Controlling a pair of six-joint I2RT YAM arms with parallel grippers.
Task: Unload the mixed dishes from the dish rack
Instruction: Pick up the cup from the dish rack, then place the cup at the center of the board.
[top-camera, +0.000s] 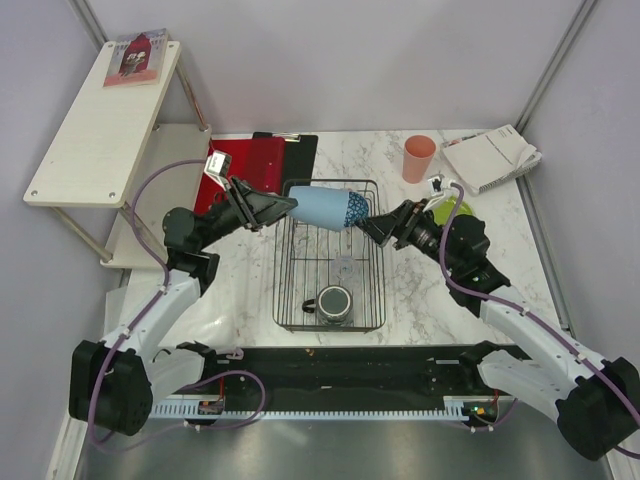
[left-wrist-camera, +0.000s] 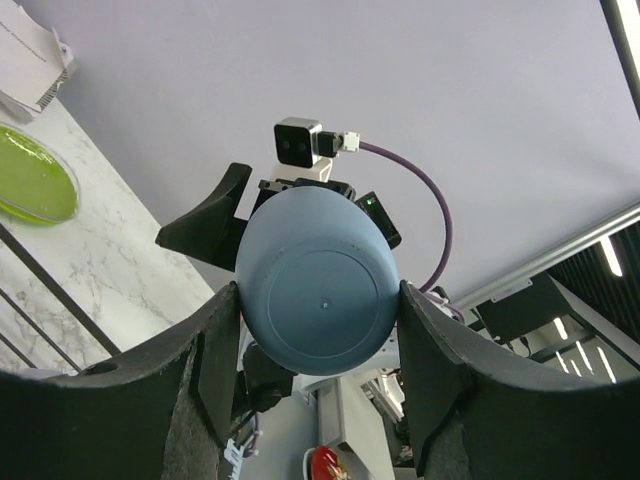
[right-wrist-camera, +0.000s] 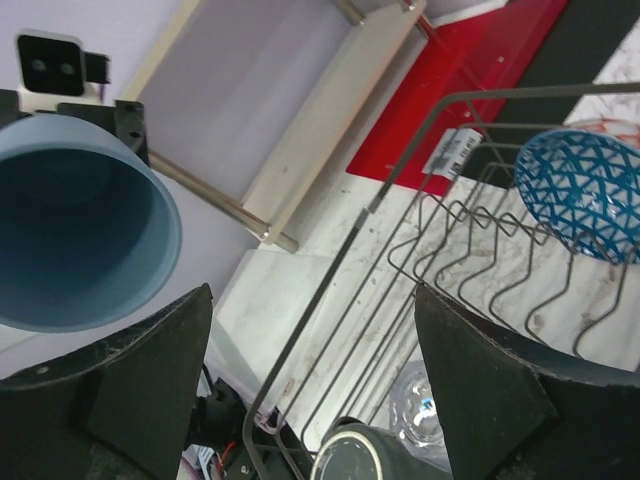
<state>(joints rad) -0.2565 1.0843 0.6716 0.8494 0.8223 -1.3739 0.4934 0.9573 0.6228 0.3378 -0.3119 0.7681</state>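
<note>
Dish rack, a rectangular black wire basket (top-camera: 296, 285), sits on the white marble table (top-camera: 250, 285).

Overhead view:
- Light blue smooth-sided cup (top-camera: 318, 207) lies sideways in the air over the rack's far end, its base clamped in the left gripper (top-camera: 290, 206).
- Right gripper (top-camera: 372, 226) is at the cup's mouth end, jaws spread, holding nothing.
- Blue patterned bowl (top-camera: 356, 210) is at the rack's far end, partly under the cup.
- Clear drinking glass (top-camera: 345, 268) is mid-rack.
- Dark grey mug (top-camera: 334, 300) is at the rack's near end.
- Salmon-pink cup (top-camera: 420, 157) stands on the table off the rack's far right corner.
- Lime-green small plate (top-camera: 455, 208) lies right of the rack, partly hidden.

Left wrist view: the light blue cup's round base fills the gap, both fingers pressed to its sides.

Right wrist view: fingers stand wide apart with only rack wires, the clear glass and the dark grey mug in view between them. The light blue cup's open mouth is up left, outside them.
</note>
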